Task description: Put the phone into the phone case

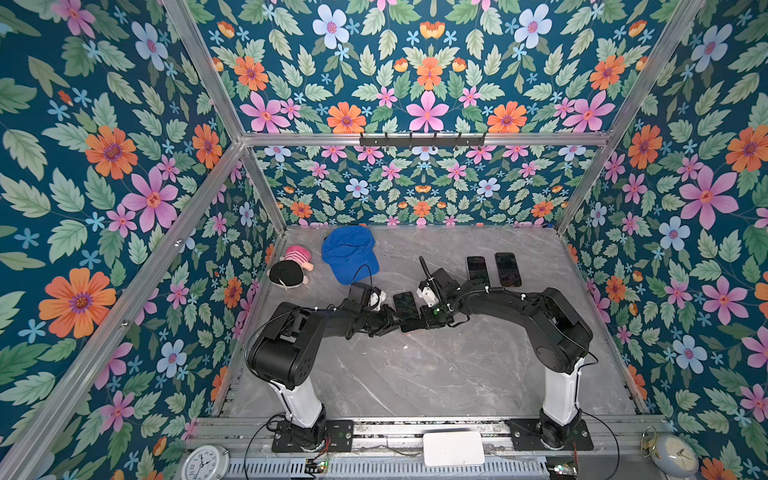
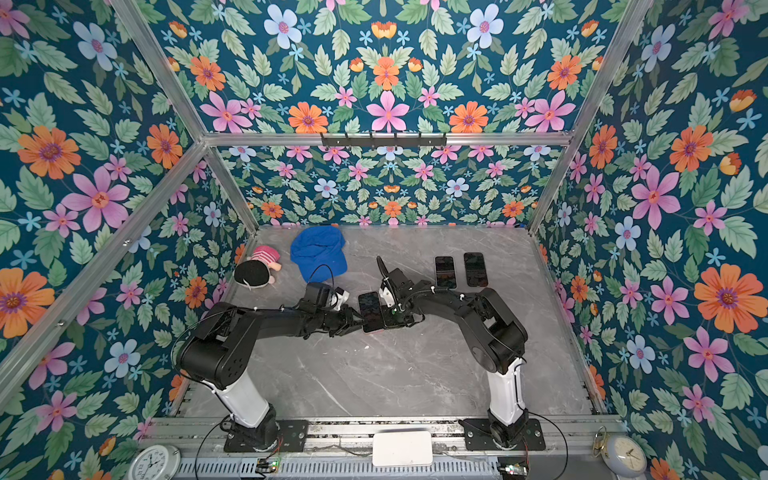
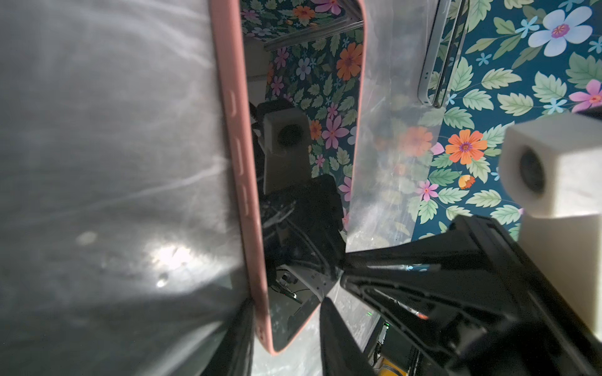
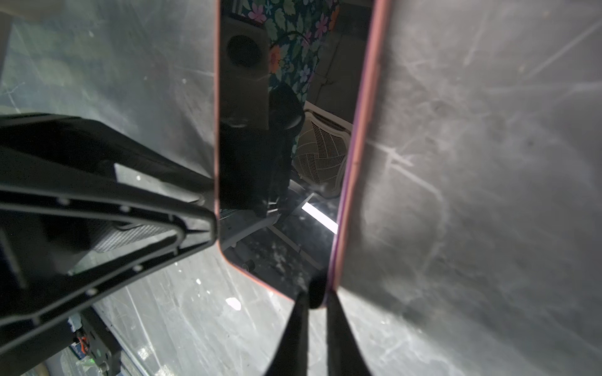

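Phone (image 1: 405, 307) in pink case (image 3: 233, 130), mid desk (image 1: 415, 374).
Left jaws straddle the case at 8 o'clock; right jaws, nearly closed, pinch its 4 o'clock edge.

Marble table (image 1: 415, 374) with cap (image 1: 350, 254), plush toy (image 1: 291, 268), two phones (image 1: 476, 269)

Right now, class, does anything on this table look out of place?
The crumpled cap and the doll lying at the back left have no part in this job. The two far phones lie neatly side by side.
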Tool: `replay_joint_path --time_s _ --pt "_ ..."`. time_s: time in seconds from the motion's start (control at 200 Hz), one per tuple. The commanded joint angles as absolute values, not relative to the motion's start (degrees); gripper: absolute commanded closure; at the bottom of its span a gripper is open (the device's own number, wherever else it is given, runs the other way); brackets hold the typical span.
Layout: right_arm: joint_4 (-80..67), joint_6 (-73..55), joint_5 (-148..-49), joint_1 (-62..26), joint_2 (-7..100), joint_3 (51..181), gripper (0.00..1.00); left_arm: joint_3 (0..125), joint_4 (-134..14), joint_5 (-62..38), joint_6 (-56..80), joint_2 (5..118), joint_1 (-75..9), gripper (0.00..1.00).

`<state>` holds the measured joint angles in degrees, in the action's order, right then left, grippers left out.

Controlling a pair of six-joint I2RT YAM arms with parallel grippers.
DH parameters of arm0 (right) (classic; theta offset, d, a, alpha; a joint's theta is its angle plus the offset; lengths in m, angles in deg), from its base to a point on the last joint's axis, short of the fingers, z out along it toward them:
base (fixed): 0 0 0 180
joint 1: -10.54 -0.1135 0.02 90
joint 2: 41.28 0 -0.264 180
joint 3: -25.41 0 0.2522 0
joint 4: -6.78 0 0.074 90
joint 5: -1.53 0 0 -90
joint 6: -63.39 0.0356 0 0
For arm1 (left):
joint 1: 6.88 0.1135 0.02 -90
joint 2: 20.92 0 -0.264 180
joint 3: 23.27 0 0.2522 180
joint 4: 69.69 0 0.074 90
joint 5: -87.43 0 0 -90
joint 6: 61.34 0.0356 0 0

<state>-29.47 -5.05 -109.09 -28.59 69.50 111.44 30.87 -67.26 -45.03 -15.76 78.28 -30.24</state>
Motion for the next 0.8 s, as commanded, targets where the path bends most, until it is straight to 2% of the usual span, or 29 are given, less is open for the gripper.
replay_joint_path --time_s 0.0,0.16,0.32,0.795 --pt "-30.1 -5.8 -109.8 -27.7 67.1 111.0 0.74 31.5 -60.3 -43.3 -12.3 77.4 -30.3 0.63" --pt "-29.0 -5.3 -110.4 -26.9 68.7 112.0 0.59 32.6 -57.2 -42.4 -10.5 77.6 -30.3 0.61" --pt "-27.9 -4.9 -111.3 -27.0 70.3 111.9 0.55 33.2 -57.5 -42.8 -10.6 78.3 -30.3 0.60" --pt "-25.6 -2.7 -114.1 -27.1 71.4 109.6 0.80 34.6 -59.8 -43.8 -11.7 80.2 -31.4 0.60"
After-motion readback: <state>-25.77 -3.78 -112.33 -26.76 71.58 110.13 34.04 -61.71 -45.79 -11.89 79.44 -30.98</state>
